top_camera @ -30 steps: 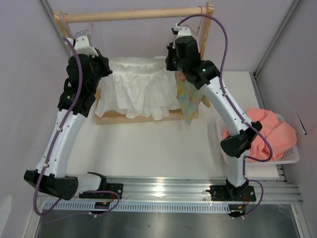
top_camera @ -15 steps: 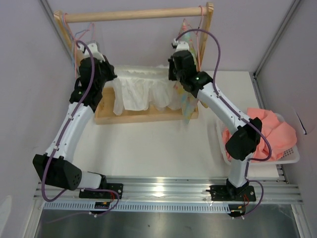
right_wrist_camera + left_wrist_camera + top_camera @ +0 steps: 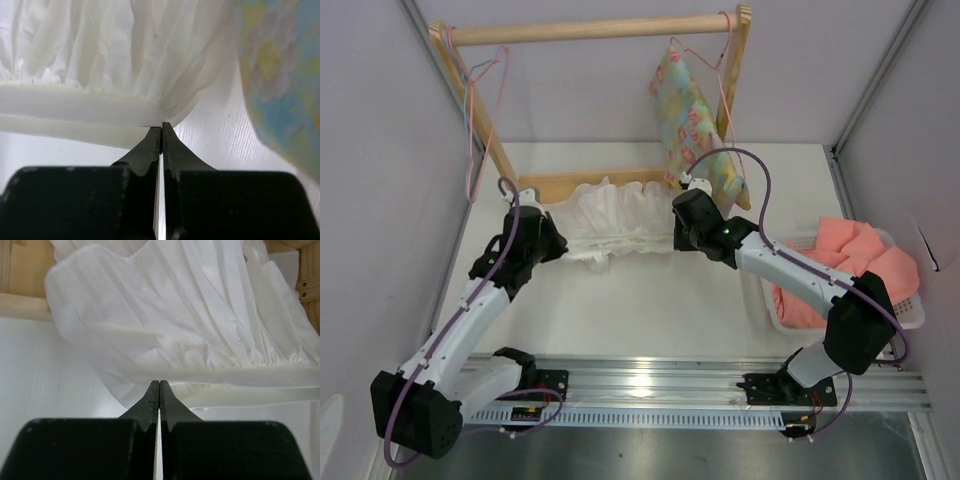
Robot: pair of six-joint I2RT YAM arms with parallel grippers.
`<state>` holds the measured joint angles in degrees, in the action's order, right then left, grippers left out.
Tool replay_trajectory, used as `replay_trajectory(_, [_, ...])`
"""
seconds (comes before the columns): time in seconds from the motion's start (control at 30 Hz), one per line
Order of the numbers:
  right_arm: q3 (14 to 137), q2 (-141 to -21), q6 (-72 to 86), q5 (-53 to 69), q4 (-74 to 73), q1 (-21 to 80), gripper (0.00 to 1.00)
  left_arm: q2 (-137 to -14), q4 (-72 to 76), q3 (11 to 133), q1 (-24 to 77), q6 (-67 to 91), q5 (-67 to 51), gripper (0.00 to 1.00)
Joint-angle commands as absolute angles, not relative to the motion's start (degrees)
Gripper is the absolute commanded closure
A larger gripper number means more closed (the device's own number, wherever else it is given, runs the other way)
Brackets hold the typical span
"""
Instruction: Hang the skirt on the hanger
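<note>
The white pleated skirt (image 3: 615, 222) is stretched between my two grippers, low over the table in front of the rack base. My left gripper (image 3: 558, 245) is shut on its left edge; in the left wrist view the shut tips (image 3: 159, 383) pinch the skirt (image 3: 190, 315). My right gripper (image 3: 676, 232) is shut on its right end; in the right wrist view the tips (image 3: 161, 126) pinch the waistband of the skirt (image 3: 100, 50). The thin pink wire hanger (image 3: 472, 150) hangs at the left end of the wooden rail, away from both grippers.
The wooden rack has a top rail (image 3: 590, 30) and a base bar (image 3: 570, 184) just behind the skirt. A floral garment (image 3: 692, 120) hangs at the rail's right end, beside my right gripper (image 3: 280, 75). A white basket (image 3: 905, 318) at right holds salmon-pink cloth (image 3: 860, 255).
Both arms have come down and back from the rack, carrying the skirt from up near the rail to low over the table in front of the base. The floral garment is now uncovered.
</note>
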<state>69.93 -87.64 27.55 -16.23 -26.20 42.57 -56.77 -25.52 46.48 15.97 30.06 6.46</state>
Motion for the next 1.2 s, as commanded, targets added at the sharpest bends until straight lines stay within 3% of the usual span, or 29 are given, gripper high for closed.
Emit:
replay_trajectory(0.0, [65.67,-83.94,32.08,-21.01,-28.39,43.5,1.0,-53.97,-28.29,41.85,16.61,35.75,9.32,1.0])
replay_trajectory(0.3, [56.87,-84.46,35.42,-21.1,-26.9,46.49,0.99,-53.34,-25.06,31.03,16.79,45.35,5.19,1.0])
replay_trajectory(0.6, [55.46,-90.26,34.89,-21.0,-23.03,46.58,0.98,-60.99,-18.99,29.35,18.28,39.91,6.68,0.99])
replay_trajectory(0.87, [56.78,-92.29,34.28,-21.62,-28.81,47.64,1.0,-61.17,-23.11,29.09,20.91,38.93,10.01,1.0])
replay_trajectory(1.17, [53.26,-85.52,35.68,-23.2,-33.92,49.48,1.0,-56.43,-30.06,28.56,28.3,44.65,15.99,1.0])
